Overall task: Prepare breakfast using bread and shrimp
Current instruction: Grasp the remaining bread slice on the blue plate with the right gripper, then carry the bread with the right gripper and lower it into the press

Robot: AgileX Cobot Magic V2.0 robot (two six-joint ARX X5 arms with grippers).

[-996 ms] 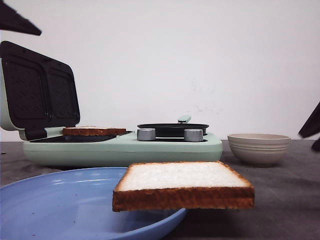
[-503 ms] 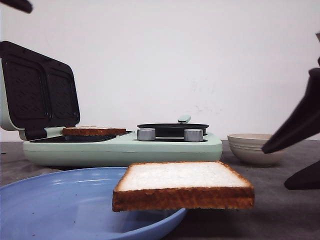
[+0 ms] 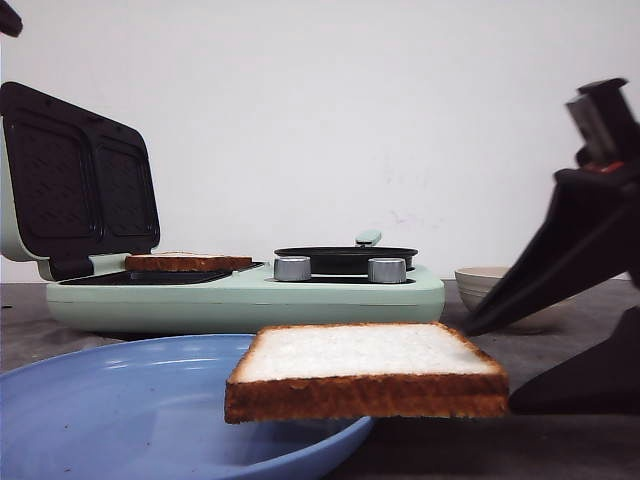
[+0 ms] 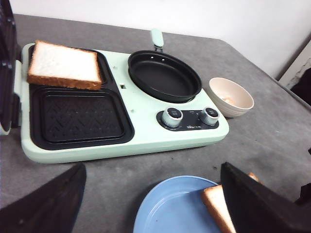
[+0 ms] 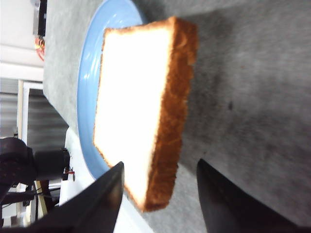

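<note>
Left gripper (image 4: 150, 204): jaws spread wide, holding nothing, hanging above the blue plate's (image 3: 110, 410) near side, w/ the mint-green grill unit (image 4: 146, 141) beyond it. 1 bread slice (image 4: 64, 64) lying flat in the far plate of the open sandwich press, well apart from both grippers. Black pan (image 4: 164, 75) w/ 2 knobs (image 4: 172, 116) in front. 2nd bread slice (image 3: 365, 368) propped on plate rim, overhanging table. Beige bowl (image 4: 231, 96) behind. Right gripper (image 5: 158, 194): fingers parted, empty, 1 on either side of that slice's crust edge, not touching.

Even, soft light; sharp front view, right wrist view overexposed.
</note>
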